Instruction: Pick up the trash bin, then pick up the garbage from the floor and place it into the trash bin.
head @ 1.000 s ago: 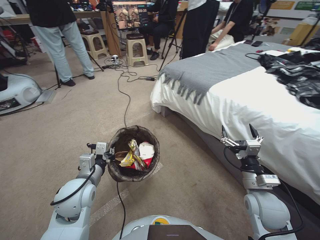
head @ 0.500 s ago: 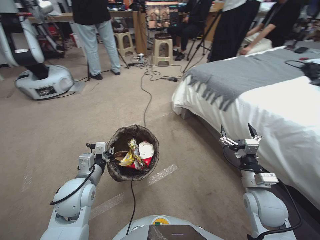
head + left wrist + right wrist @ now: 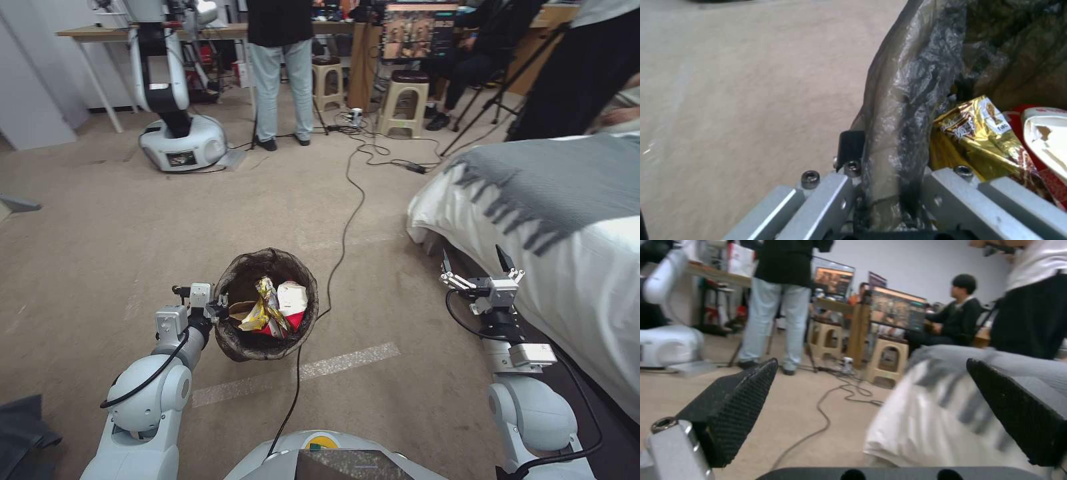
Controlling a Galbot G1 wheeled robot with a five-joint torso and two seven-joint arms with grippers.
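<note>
The bed (image 3: 587, 267), white with a grey fringed throw, lies at the robot's right. The trash bin (image 3: 267, 312), its dark liner folded over the rim, hangs above the carpet (image 3: 100, 253) in front of the robot, holding a gold snack wrapper (image 3: 265, 310) whose print is unreadable and a red-and-white cup (image 3: 291, 300). The left gripper (image 3: 219, 311) reaches forward, fingers clamped on the bin's left rim. The right gripper (image 3: 477, 265) is raised beside the bed, fingers (image 3: 735, 406) spread apart.

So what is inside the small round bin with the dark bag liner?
Inside the round trash bin with dark liner: a gold-yellow snack wrapper and a red-and-white paper cup. They cover whatever lies beneath. The left gripper clamps its rim.
</note>
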